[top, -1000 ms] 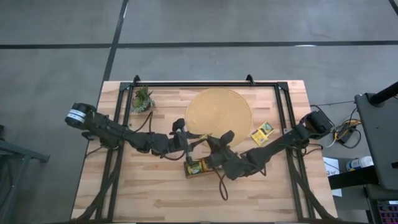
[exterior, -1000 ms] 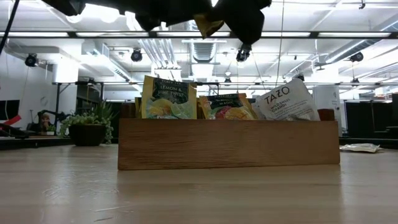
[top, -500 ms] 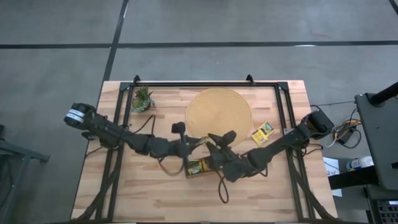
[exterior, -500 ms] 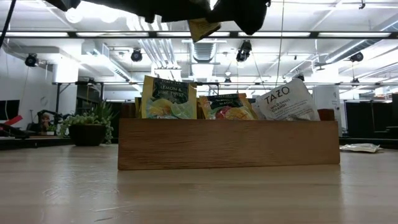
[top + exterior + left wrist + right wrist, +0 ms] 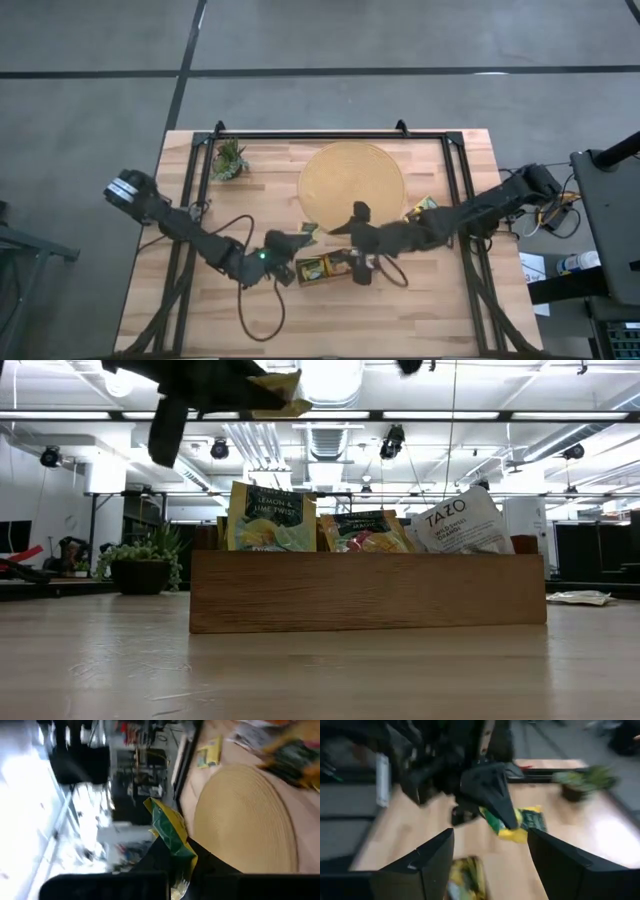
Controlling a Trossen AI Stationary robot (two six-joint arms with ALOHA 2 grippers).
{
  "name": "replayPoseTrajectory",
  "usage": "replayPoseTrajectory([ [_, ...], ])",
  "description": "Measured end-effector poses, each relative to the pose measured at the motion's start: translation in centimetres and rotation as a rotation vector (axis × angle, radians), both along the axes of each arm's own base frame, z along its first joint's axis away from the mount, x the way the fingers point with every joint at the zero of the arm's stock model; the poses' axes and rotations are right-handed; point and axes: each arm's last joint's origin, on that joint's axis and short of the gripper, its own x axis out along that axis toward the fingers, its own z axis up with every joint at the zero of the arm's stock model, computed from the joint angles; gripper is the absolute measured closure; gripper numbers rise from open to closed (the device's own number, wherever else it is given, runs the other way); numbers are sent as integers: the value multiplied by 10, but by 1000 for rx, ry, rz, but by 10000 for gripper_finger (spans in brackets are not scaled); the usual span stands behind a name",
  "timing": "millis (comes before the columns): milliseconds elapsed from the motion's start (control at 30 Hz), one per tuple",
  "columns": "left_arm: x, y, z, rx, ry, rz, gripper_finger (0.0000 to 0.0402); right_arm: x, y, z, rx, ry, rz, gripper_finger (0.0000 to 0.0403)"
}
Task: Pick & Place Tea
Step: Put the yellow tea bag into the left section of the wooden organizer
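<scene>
Left gripper [image 5: 303, 237] jaws pinch a yellow-green paper tea sachet [image 5: 171, 831]; round woven straw mat [image 5: 352, 183] lies just beyond. Right gripper [image 5: 489, 862] jaws spread, empty.

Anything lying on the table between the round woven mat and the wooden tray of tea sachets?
In the high view, no: bare wood separates the round tan woven mat from the brown oblong wooden tray; the left pincer's yellow-green paper sachet hangs above.
</scene>
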Motion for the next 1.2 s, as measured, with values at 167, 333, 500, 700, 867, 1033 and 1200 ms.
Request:
replayPoseTrajectory([
  [167, 2, -11, -18, 291, 188, -60, 387, 2, -22, -22, 113, -29, -10, 157],
  [333, 20, -21, -14, 360, 213, -44, 387, 5, -45, -32, 231, -37, -52, 161],
  [500, 39, -35, -15, 413, 288, -68, 387, 6, -53, -37, 334, -70, 36, 159],
  [700, 56, -46, -16, 443, 336, -69, 387, 5, -53, -40, 365, -49, 80, 166],
  [867, 59, -49, -14, 451, 345, -74, 387, 4, -50, -41, 361, -29, 163, 176],
  [1033, 57, -49, -13, 453, 345, -76, 387, 3, -50, -44, 355, -16, 163, 184],
  [1200, 57, -50, -12, 453, 339, -79, 387, 1, -51, -51, 352, 4, 153, 184],
])
